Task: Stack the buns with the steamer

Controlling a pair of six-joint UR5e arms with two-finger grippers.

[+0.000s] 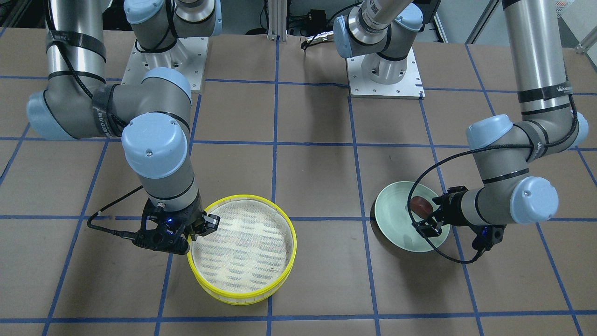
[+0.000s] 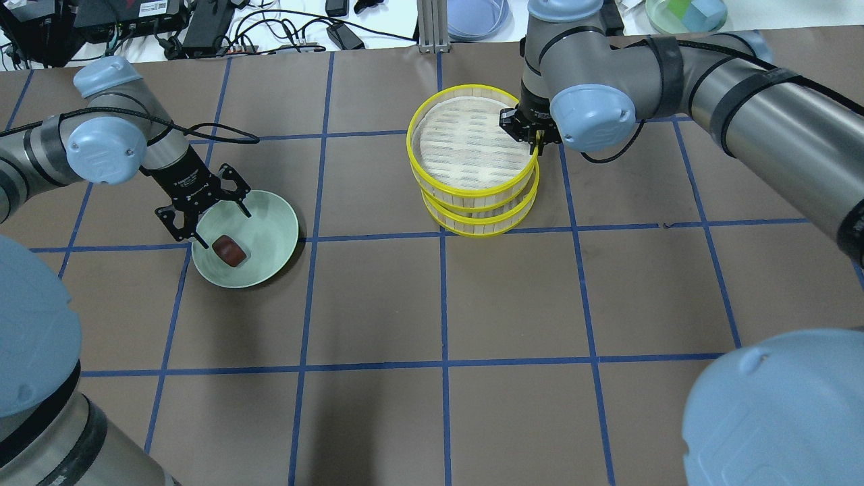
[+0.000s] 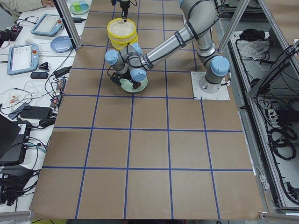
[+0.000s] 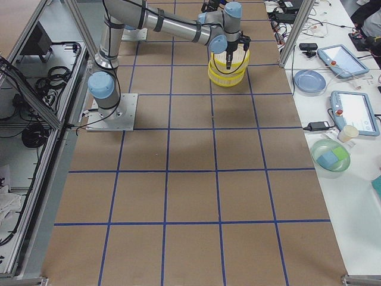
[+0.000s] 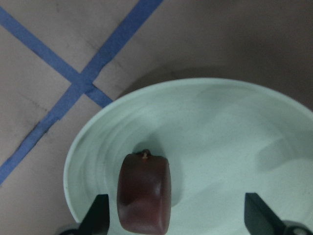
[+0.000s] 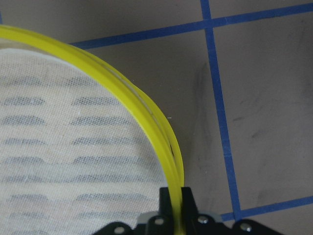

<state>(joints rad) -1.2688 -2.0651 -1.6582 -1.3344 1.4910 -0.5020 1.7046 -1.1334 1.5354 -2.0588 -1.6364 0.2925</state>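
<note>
Two yellow-rimmed steamer trays are stacked. The upper tray (image 2: 472, 145) sits slightly offset over the lower tray (image 2: 482, 226). My right gripper (image 2: 533, 138) is shut on the upper tray's yellow rim (image 6: 146, 117); the stack also shows in the front view (image 1: 242, 252). The dark reddish-brown bun (image 2: 228, 251) lies in the pale green plate (image 2: 270, 223). My left gripper (image 2: 225, 228) is open just above the plate, its fingers either side of the bun (image 5: 144, 193). The cream bun is hidden.
Beyond the table's far edge lie cables, a blue plate (image 2: 476, 17) and a green bowl with blocks (image 2: 685, 13). The arms' base plates (image 1: 385, 77) stand at the robot's side. Blue tape lines grid the brown table.
</note>
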